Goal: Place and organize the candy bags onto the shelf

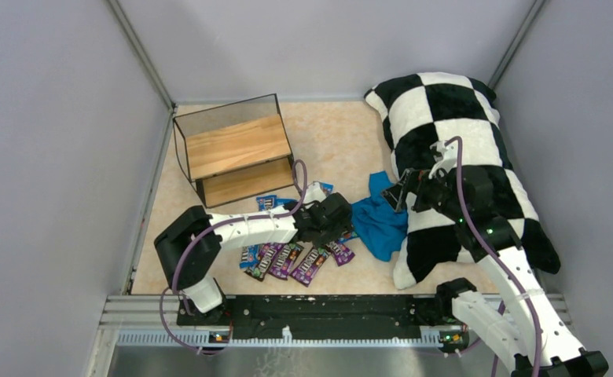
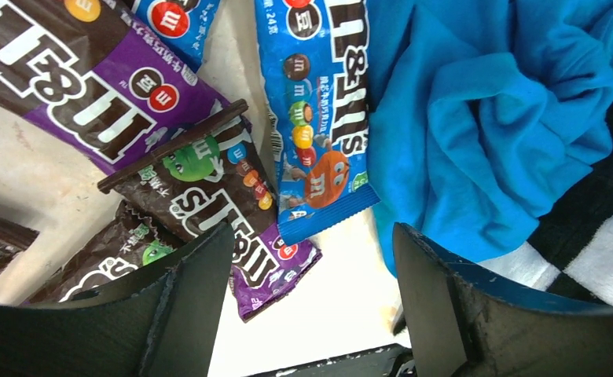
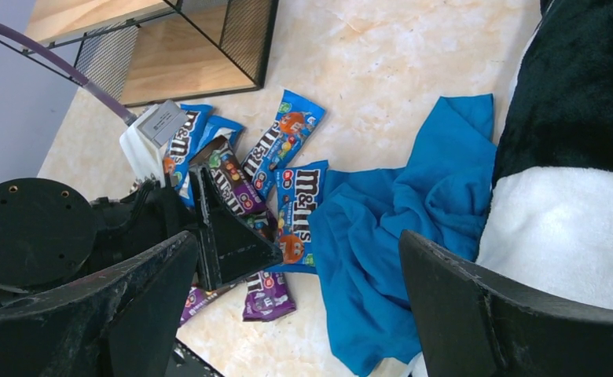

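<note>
Several purple and blue candy bags (image 1: 291, 259) lie on the floor in front of the shelf (image 1: 236, 153), whose wooden boards hold nothing. My left gripper (image 1: 344, 226) hovers open and empty over the right end of the pile. In the left wrist view (image 2: 311, 314) its jaws stand wide apart over bare floor, with a purple bag (image 2: 233, 212) and a blue bag (image 2: 315, 118) just beyond. My right gripper (image 1: 399, 195) is open and empty above the blue cloth's edge. In the right wrist view (image 3: 295, 314) the blue bags (image 3: 299, 208) lie off to the left.
A crumpled blue cloth (image 1: 378, 224) lies right of the bags, touching the blue one. A big black-and-white checkered pillow (image 1: 460, 149) fills the right side. The shelf's corner shows in the right wrist view (image 3: 185, 71). Grey walls enclose the floor.
</note>
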`<action>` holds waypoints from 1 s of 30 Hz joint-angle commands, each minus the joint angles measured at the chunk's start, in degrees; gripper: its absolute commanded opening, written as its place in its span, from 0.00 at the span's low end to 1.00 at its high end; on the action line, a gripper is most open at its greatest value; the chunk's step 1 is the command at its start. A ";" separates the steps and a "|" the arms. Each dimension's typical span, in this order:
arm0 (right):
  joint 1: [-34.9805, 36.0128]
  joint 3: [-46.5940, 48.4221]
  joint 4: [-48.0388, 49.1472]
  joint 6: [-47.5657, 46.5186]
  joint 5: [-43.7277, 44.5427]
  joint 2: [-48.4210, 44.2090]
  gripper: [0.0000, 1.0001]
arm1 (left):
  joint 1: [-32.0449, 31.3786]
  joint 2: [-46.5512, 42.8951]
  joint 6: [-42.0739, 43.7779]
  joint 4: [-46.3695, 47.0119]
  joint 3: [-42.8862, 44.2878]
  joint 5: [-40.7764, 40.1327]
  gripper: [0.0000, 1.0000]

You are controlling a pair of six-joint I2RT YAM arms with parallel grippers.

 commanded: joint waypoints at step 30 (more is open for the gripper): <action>-0.28 -1.42 1.16 0.20 -0.17 -1.29 0.99 | -0.23 1.44 0.50 -2.53 -2.81 -1.30 0.60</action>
